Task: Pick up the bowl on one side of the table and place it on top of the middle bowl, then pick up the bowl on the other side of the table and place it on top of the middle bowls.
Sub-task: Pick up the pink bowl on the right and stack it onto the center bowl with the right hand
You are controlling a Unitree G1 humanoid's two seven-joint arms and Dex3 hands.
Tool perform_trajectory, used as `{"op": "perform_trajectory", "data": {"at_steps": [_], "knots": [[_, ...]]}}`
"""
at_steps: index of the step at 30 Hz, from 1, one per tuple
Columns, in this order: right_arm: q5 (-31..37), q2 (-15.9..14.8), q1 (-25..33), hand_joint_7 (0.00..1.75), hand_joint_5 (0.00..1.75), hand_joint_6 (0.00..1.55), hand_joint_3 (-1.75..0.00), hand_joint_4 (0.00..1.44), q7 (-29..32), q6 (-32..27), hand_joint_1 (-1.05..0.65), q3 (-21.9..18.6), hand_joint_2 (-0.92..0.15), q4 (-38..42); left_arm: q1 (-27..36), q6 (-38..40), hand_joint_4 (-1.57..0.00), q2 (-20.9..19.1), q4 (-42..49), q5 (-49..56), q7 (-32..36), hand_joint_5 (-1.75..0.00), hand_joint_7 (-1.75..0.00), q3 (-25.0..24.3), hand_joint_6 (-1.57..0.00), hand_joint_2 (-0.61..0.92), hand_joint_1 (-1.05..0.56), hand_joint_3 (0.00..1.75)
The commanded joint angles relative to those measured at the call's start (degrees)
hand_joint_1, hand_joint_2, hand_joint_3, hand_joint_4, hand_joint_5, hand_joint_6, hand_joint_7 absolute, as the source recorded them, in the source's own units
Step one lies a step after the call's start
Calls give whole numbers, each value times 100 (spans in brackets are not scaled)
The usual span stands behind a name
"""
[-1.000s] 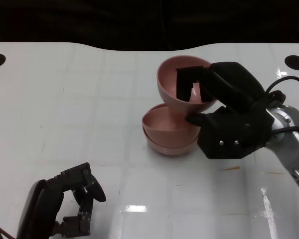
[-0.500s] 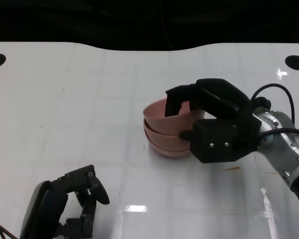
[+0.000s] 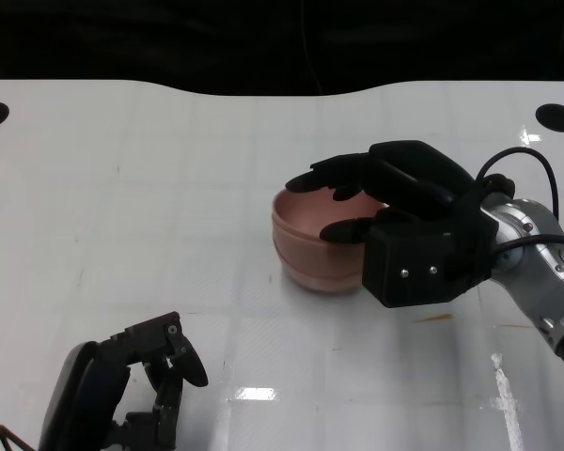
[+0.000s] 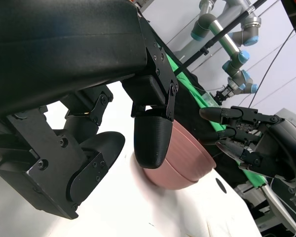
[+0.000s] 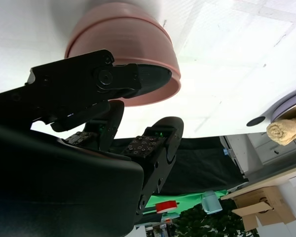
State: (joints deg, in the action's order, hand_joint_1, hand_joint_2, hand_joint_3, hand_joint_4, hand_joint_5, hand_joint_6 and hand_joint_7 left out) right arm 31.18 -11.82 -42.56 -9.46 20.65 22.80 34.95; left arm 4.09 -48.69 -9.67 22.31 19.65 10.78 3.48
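Pink bowl stack (image 3: 312, 246) is seen nested on the worktop (image 3: 169, 188). Right hand (image 3: 395, 230) is released, fingers spread above the rim. Left hand (image 3: 132, 395) is curled, empty, well apart.

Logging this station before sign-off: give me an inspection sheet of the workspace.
Surface: white table, a small orange mark near the right arm.
Job's things: pink bowls nested in one stack mid-table.
Clutter: a purple bowl holding a rolled towel and a yellow item, at the table's edge.
Hands: right hand open, fingers spread over the stack's rim; left hand curled, holding nothing.
Cables: black cable looping at the right wrist.
Surroundings: dark beyond the table; another robot arm behind.
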Motion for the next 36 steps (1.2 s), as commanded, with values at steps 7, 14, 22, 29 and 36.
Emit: {"op": "perform_trajectory", "data": {"at_steps": [7, 14, 22, 29, 36], "knots": [[-40, -269, 122, 0, 42, 48, -34, 41, -29, 59, -60, -49, -92, -212, -41, -81, -90, -103, 76, 3, 10, -171, -151, -33, -85, 25, -3, 160], [73, -414, 224, 0, 31, 36, -29, 21, -48, 16, -64, -32, -92, -477, -26, -38, -90, -107, 39, 38, 14, -172, -151, -38, -84, 25, -3, 159], [75, -434, 258, 0, 31, 34, -28, 17, -45, -19, -65, -30, -92, -554, -24, -31, -90, -105, 38, 25, 4, -172, -150, -37, -84, 24, -3, 160], [74, -435, 260, 0, 31, 34, -28, 17, -46, -23, -65, -29, -92, -558, -24, -31, -90, -105, 38, 25, 4, -172, -150, -37, -84, 24, -3, 160], [74, -435, 260, 0, 32, 34, -28, 17, -46, -23, -65, -29, -92, -559, -24, -31, -90, -105, 38, 25, 4, -172, -150, -37, -84, 24, -3, 160]]}}
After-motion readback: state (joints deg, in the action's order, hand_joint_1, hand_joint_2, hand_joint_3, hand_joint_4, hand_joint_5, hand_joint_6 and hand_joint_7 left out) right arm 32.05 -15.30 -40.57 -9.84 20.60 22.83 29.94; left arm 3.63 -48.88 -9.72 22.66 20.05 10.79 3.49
